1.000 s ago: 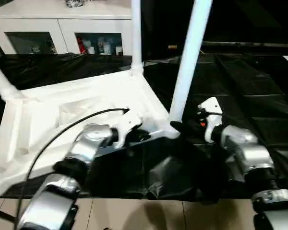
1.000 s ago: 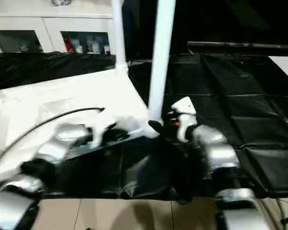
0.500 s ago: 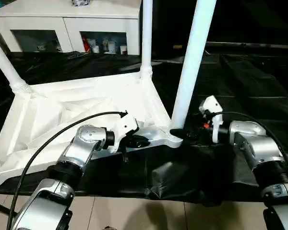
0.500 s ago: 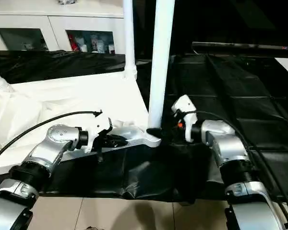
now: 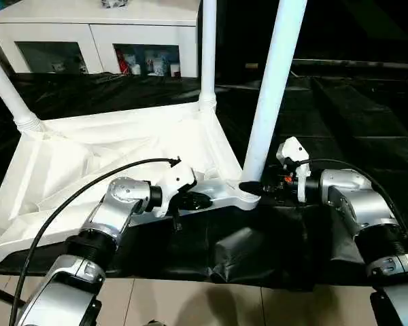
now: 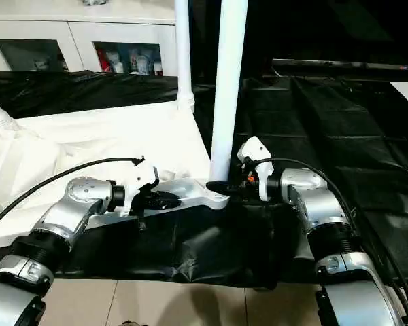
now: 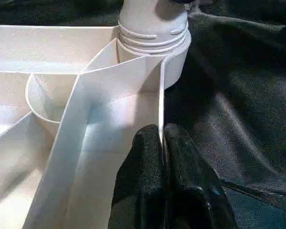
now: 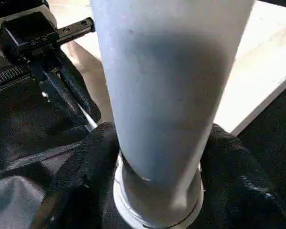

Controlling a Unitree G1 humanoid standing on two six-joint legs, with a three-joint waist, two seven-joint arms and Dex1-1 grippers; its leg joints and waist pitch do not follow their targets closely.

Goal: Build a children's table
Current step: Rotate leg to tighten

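The white tabletop (image 5: 88,156) lies upside down on a black sheet, ribbed side up. Three white legs stand upright in corner sockets: one at the far left (image 5: 7,92), one at the back (image 5: 208,54), one at the near right (image 5: 275,88). My left gripper (image 5: 189,200) is shut on the tabletop's thin near rim (image 7: 160,109), pinching it just short of the near right socket. My right gripper (image 5: 253,186) is shut on the base of the near right leg (image 8: 167,95), with one black finger (image 8: 88,167) on each side just above the socket.
The black sheet (image 5: 353,115) covers the work surface and bunches up in front of the tabletop (image 5: 238,248). A white cabinet with glass doors (image 5: 95,34) stands behind. Pale floor tiles (image 5: 190,305) run along the near edge. A black cable (image 5: 75,204) loops over my left forearm.
The camera tilted and then settled. My right gripper has slid a little closer in on the near right leg's base. The left gripper keeps its hold on the rim.
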